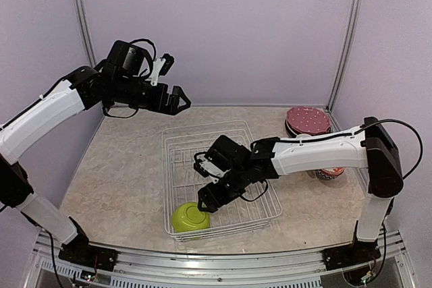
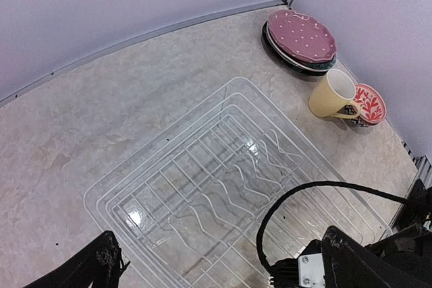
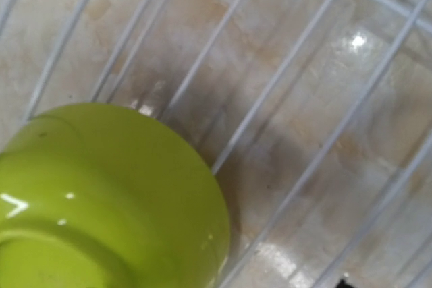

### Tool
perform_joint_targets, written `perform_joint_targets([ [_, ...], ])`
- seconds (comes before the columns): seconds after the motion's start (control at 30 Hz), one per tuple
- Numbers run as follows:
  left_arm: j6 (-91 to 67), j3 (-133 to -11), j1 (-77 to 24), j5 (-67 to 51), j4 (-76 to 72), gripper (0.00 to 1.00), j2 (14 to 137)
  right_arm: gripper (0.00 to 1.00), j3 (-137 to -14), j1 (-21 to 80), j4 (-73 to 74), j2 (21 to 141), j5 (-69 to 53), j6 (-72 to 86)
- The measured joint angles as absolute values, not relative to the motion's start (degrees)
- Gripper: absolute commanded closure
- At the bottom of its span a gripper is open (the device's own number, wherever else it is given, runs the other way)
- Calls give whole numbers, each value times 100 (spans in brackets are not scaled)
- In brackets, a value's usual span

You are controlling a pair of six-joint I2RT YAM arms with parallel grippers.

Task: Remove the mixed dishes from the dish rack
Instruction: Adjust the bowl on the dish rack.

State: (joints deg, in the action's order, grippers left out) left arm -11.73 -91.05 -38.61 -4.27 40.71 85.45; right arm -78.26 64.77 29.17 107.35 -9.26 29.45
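The white wire dish rack lies mid-table. A lime green bowl sits upside down in its near-left corner. My right gripper is low inside the rack, just right of the bowl; its fingers seem spread and hold nothing. In the right wrist view the bowl fills the lower left over the rack wires, and my fingers barely show. My left gripper hangs high over the rack's far-left corner, open and empty. Its view shows the rack with bare prongs.
A pink dotted plate tops a stack of plates at the back right corner, also in the left wrist view. A pale yellow mug and a red-white bowl stand beside it, right of the rack. The right arm crosses above them.
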Motion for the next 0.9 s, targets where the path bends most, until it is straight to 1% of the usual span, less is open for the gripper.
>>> perform_joint_targets([
  [0.4, -1173, -9105, -3861, -429, 4071, 1, 8545, 27, -7771, 6488, 2871, 10822, -803, 3072],
  [0.63, -1173, -9105, -3861, -432, 4071, 1, 8545, 27, -7273, 6440, 2755, 10525, -491, 3299],
  [0.9, -1173, -9105, -3859, -438, 4071, 1, 8545, 25, -6711, 6097, 2886, 10394, 25, 3616],
])
